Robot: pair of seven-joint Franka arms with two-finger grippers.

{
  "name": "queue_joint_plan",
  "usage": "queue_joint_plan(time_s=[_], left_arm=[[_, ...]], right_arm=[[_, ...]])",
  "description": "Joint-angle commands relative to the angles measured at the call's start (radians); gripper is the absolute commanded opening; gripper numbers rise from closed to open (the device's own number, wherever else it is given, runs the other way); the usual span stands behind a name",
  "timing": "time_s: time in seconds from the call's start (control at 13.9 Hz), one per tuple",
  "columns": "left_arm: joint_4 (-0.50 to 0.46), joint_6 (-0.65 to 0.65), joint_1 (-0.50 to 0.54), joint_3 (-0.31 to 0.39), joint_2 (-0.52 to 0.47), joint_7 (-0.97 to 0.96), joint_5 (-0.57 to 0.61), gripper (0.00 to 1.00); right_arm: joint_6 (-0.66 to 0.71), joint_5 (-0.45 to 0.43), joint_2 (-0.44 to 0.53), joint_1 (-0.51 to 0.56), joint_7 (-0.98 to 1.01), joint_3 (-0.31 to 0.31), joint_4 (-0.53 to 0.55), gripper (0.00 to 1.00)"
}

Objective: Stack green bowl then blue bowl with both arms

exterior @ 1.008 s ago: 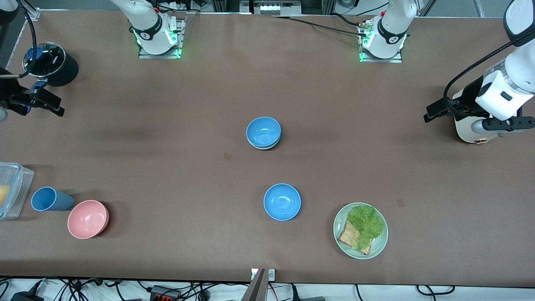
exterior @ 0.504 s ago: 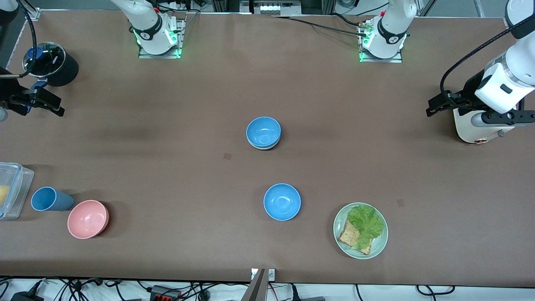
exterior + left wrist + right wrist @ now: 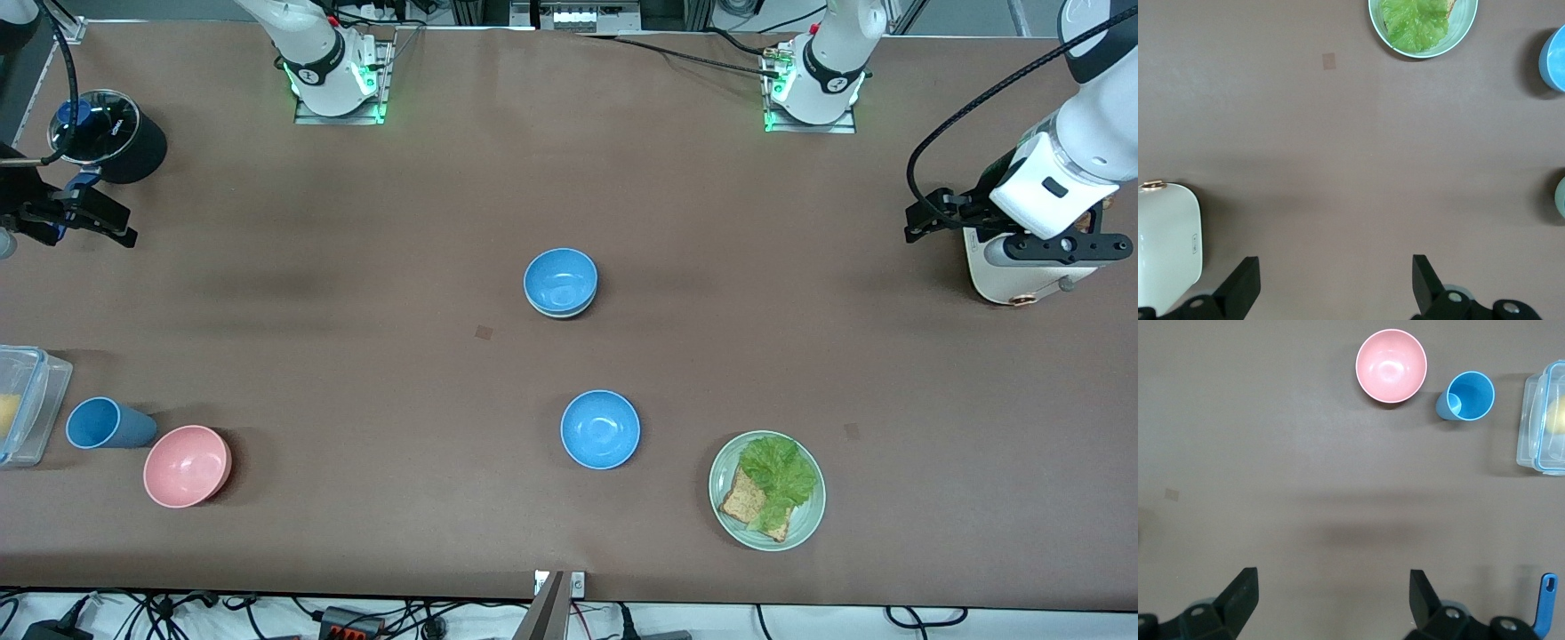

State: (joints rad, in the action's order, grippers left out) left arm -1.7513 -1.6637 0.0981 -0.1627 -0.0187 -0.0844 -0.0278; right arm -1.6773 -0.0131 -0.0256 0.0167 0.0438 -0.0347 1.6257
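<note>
A blue bowl (image 3: pixel 560 278) already sits nested in the green bowl (image 3: pixel 562 312) mid-worktop (image 3: pixel 356 356), so the stack looks done. A second blue bowl (image 3: pixel 600 429) lies nearer the camera. The left gripper (image 3: pixel 1331 287) and right gripper (image 3: pixel 1331 603) hover at opposite worktop ends, fingers apart and empty. No next move seems needed. No writing is legible
</note>
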Motion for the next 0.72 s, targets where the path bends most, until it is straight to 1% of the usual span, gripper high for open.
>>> queue_joint_plan(time_s=[0.0, 0.65], left_arm=[[-0.01, 0.016, 0.0, -0.003, -0.02, 0.034, 0.029, 1.0], [0.01, 0.033, -0.001, -0.004, -0.009, 0.017, 0.022, 1.0]], right_arm=[[-0.013, -0.005, 0.026, -0.003, 0.007, 0.001, 0.033, 1.0], [-0.01, -0.005, 0.026, -0.001, 0.015, 0.001, 0.033, 1.0]])
